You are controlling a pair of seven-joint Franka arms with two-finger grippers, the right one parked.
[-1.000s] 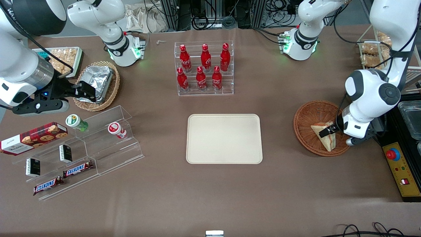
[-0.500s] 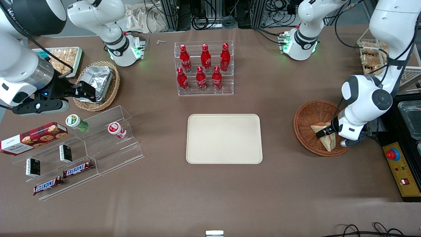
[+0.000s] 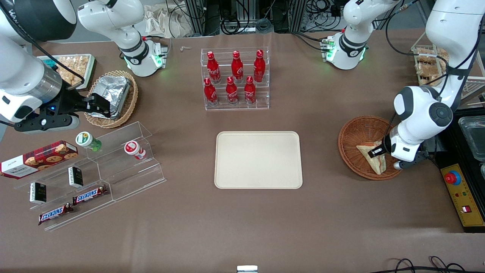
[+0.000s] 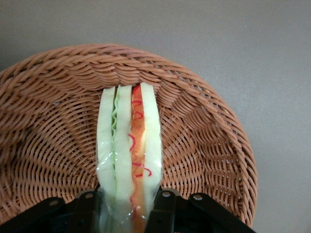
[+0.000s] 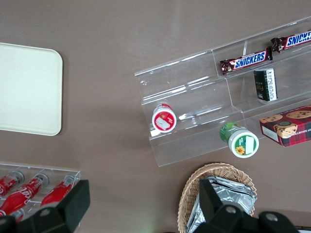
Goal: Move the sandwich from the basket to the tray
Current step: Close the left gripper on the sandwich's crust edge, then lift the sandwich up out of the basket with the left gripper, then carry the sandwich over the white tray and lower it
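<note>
Sandwich (image 4: 129, 150) stands edge-up in basket (image 4: 214, 136), pinched by gripper (image 4: 127, 209).

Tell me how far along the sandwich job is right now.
Done: the hand has reached the basket and its fingers sit against both sides of the sandwich. In hand: gripping it; the sandwich is not yet lifted out of the basket. Left: lift it, carry it to the tray, which holds nothing, and set it down.
</note>
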